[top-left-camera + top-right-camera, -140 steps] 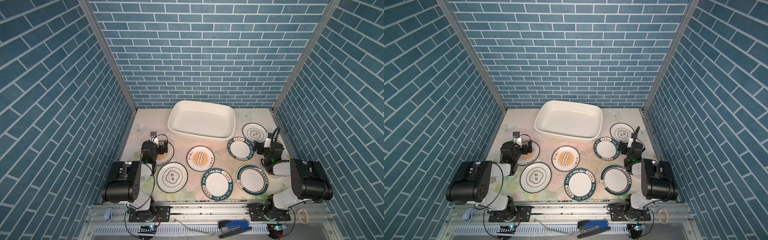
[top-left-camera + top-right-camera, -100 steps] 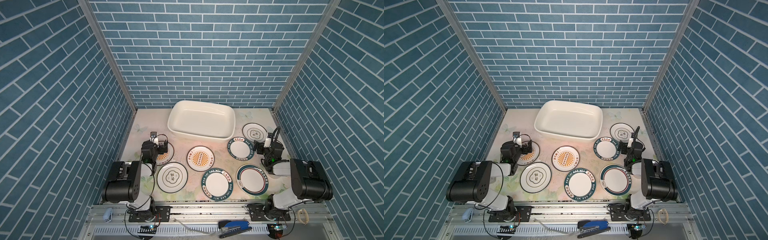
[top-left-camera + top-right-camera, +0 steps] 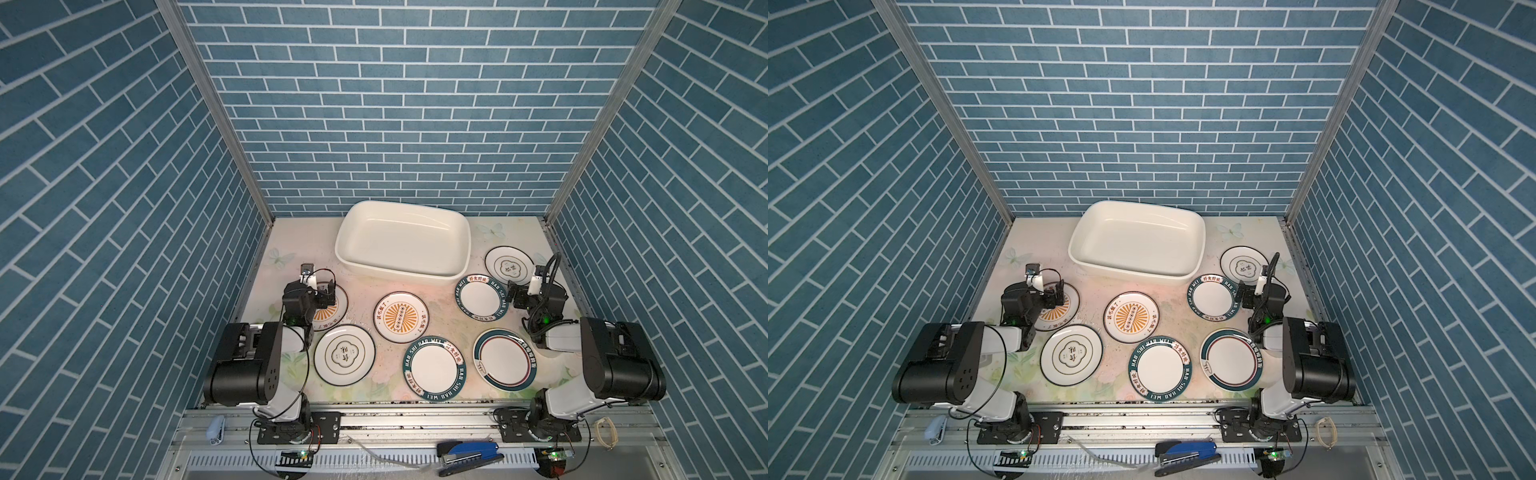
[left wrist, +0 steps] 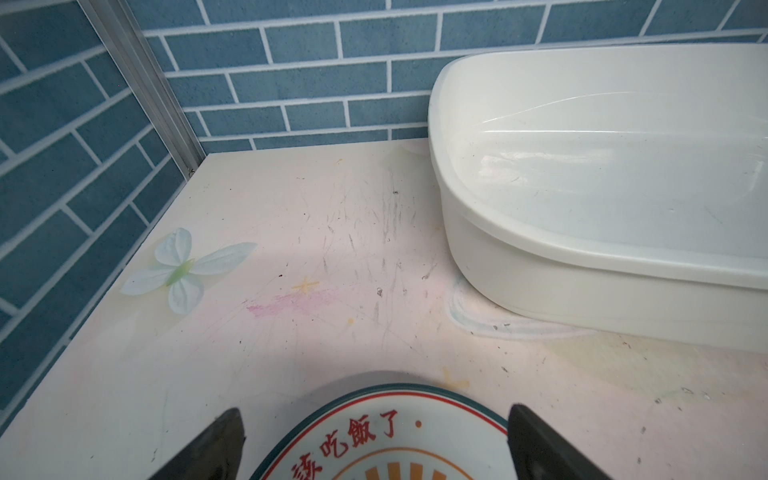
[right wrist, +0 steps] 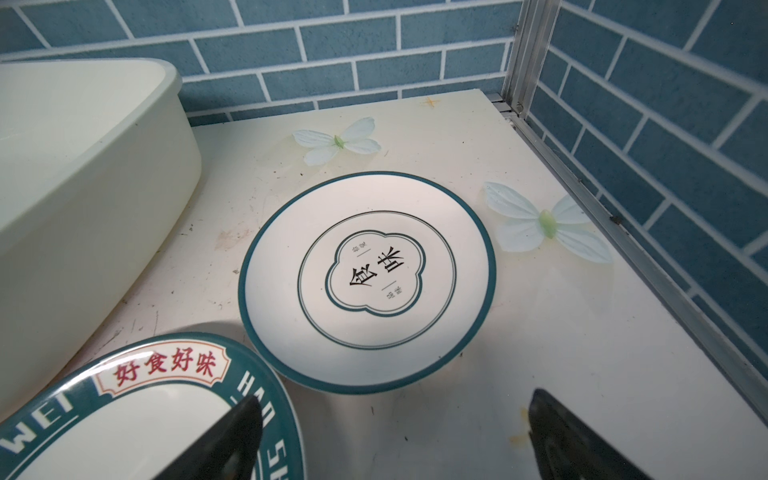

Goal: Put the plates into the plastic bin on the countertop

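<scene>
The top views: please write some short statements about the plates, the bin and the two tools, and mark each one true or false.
1. The plastic bin holds no plate. True.
2. Seven plates lie on the countertop. True.
3. The left tool is shut on a plate. False: it stands open at the left sunburst plate.
4. The plate at the back right shows an orange sunburst. False: it shows a clover emblem.
5. The right tool is open. True.
</scene>
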You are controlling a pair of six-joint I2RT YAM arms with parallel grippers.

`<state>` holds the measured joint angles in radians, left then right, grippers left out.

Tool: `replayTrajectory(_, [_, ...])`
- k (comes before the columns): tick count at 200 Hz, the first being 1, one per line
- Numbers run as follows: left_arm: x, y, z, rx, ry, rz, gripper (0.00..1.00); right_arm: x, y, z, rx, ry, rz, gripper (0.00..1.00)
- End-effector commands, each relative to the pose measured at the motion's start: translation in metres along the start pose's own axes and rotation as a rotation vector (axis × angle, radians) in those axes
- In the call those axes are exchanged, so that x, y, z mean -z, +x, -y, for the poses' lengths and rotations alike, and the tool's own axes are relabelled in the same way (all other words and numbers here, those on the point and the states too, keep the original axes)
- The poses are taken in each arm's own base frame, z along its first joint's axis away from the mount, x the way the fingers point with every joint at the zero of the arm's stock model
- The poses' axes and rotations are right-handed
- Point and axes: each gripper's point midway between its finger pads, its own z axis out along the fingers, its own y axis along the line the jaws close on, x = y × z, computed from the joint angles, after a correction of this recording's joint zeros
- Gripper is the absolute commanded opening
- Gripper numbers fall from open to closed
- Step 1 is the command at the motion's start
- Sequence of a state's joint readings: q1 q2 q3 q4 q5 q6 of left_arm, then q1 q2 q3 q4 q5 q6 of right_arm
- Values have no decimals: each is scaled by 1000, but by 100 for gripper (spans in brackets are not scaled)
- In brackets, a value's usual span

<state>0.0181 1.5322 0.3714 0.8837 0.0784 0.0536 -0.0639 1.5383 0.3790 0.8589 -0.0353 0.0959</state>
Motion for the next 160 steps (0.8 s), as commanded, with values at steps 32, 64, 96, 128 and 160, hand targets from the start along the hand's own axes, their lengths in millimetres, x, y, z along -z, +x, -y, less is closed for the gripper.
replayTrajectory(32, [-1, -4, 1, -8, 0, 6, 100, -2, -8, -2, 41, -11, 18, 99])
replayTrajectory(64, [-1, -5, 1, -8, 0, 7, 100, -2, -8, -2, 41, -11, 18, 99])
replayTrajectory(96, [-1, -4, 1, -11, -1, 5, 100, -3, -7, -2, 41, -14, 16, 99])
replayTrajectory(128, [-1, -7, 2, -10, 1, 6, 100, -3, -7, -2, 41, -11, 15, 99])
replayTrajectory(160, [-2, -16, 2, -10, 8, -32, 99, -1, -11, 11, 16, 63, 22, 99])
